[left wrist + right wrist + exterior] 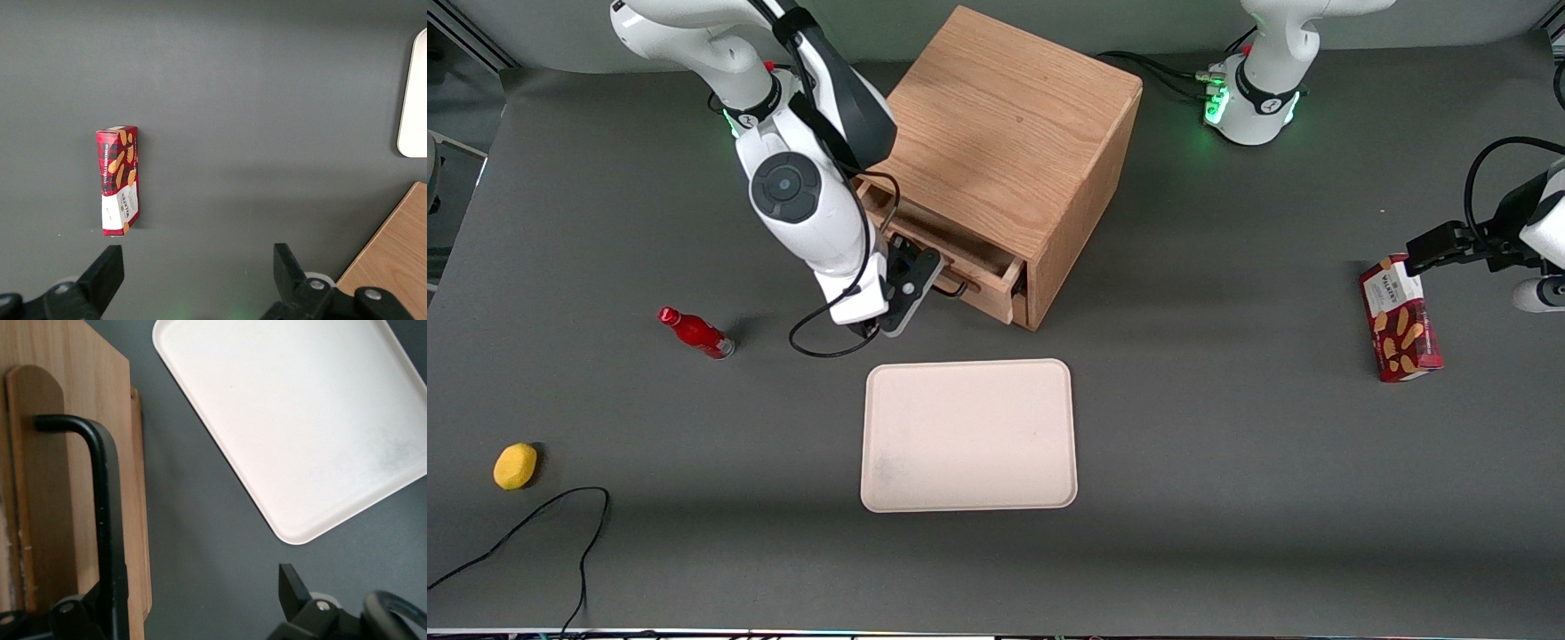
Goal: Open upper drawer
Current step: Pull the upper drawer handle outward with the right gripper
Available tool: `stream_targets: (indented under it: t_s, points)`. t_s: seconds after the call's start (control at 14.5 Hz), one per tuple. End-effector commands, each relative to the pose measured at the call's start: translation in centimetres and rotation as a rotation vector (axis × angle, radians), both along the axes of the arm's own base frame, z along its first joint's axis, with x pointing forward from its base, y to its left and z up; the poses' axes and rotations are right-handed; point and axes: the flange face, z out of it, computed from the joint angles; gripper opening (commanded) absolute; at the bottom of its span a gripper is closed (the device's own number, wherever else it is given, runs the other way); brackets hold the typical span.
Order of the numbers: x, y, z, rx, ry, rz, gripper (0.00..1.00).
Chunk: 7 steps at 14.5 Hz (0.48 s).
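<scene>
The table (pixel 1227 444) is evenly lit from overhead, and soft shadows are cast. The gripper (pixel 193 607) at the drawer front is seen sharply; no glare is seen.

Upper drawer (pixel 969 267) of light oak, pulled partway out of its cube cabinet, front tilted toward the hand (pixel 907 293); black wire bar handle (pixel 107 520) right beside one finger, hand just in front.
</scene>
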Motion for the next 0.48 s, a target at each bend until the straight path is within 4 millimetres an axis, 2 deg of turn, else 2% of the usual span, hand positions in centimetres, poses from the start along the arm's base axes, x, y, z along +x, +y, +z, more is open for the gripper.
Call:
stream_targets:
  t_s: [0.0, 0.28, 0.41]
  points:
    - [1.47, 0.19, -0.02, 0.010, -0.007, 0.000, 1.00]
    - [1.88, 0.23, 0.04, 0.039, 0.010, -0.023, 1.00]
    - [2.10, 0.28, 0.80, 0.048, 0.003, -0.019, 1.00]
